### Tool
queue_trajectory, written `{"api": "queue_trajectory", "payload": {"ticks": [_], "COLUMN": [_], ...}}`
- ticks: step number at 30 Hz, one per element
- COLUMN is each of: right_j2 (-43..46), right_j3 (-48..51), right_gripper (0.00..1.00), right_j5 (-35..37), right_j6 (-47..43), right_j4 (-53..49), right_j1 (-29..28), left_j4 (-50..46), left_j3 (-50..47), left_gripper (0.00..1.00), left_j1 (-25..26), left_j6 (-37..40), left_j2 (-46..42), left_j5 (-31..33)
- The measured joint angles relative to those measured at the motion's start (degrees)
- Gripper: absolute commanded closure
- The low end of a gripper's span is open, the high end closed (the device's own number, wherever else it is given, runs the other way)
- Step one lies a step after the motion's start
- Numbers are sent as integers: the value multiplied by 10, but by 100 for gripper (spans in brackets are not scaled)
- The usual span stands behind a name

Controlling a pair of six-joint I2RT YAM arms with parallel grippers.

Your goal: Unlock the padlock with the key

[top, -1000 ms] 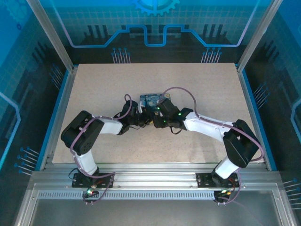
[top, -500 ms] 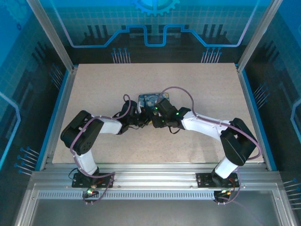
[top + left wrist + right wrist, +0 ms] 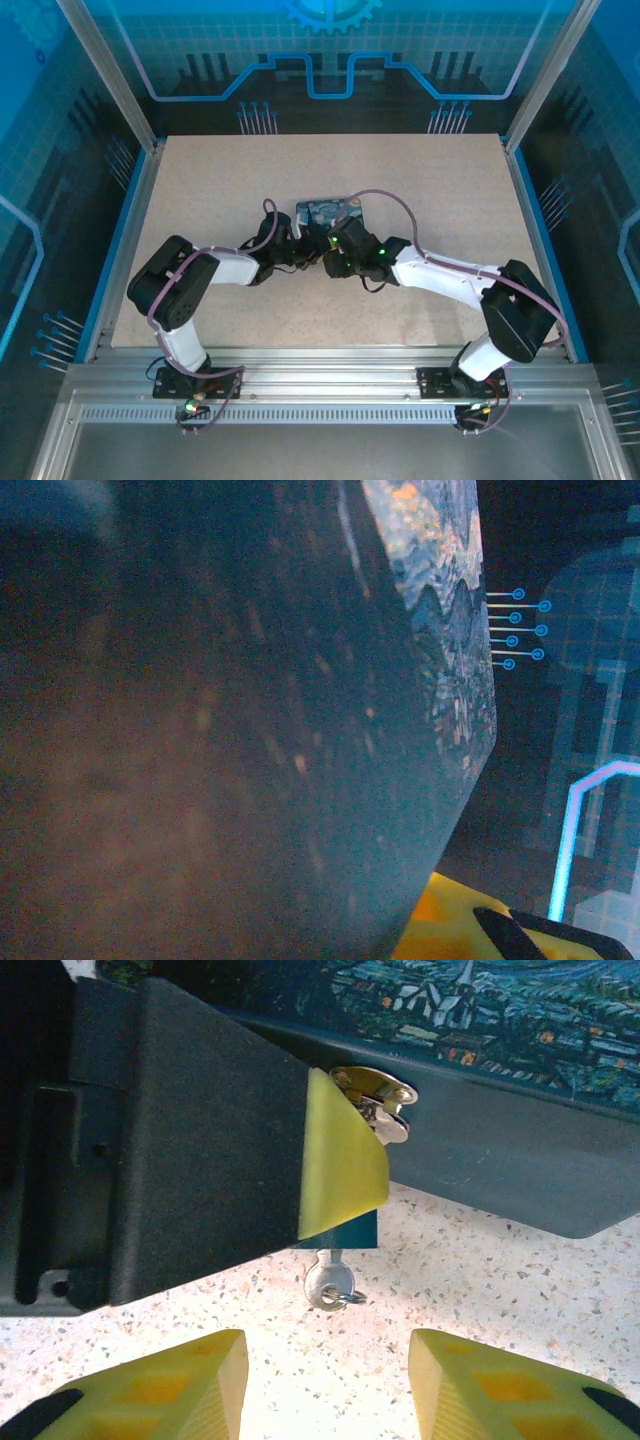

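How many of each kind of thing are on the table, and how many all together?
grippers: 2, the left gripper and the right gripper
painted tin box: 1
padlock: 1
key: 1
Total: 5

**Item 1: padlock** (image 3: pixel 378 1108). Small. Its silvery metal shackle sits against the near wall of the painted tin box (image 3: pixel 520 1150). The body hangs below the shackle and is largely covered, with 1 teal lower edge showing. Whether the shackle is latched cannot be told. It lies near the middle of the table (image 3: pixel 480 1280).

**Item 2: key** (image 3: pixel 326 1282). Small and silvery, with a rounded head carrying 1 thin wire ring. The blade is seated in the padlock's underside and the head points down toward the table.
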State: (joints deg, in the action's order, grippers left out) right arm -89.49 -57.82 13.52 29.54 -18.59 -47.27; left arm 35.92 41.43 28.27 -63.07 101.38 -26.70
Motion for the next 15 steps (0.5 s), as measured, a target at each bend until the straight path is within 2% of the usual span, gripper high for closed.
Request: {"api": "queue_trajectory", "payload": {"ticks": [15], "right_j2": [-47], "right_j3": [-30], "right_gripper": [60], "right_j5": [10], "right_j6": [-5], "right_j4": [0], "right_j1": [0], "left_j4": [4], "left_j3": [0], "left_gripper": [100], "left_j1": [0], "left_j6": [0], "left_j2": [-1], "left_j5": [-2]}}
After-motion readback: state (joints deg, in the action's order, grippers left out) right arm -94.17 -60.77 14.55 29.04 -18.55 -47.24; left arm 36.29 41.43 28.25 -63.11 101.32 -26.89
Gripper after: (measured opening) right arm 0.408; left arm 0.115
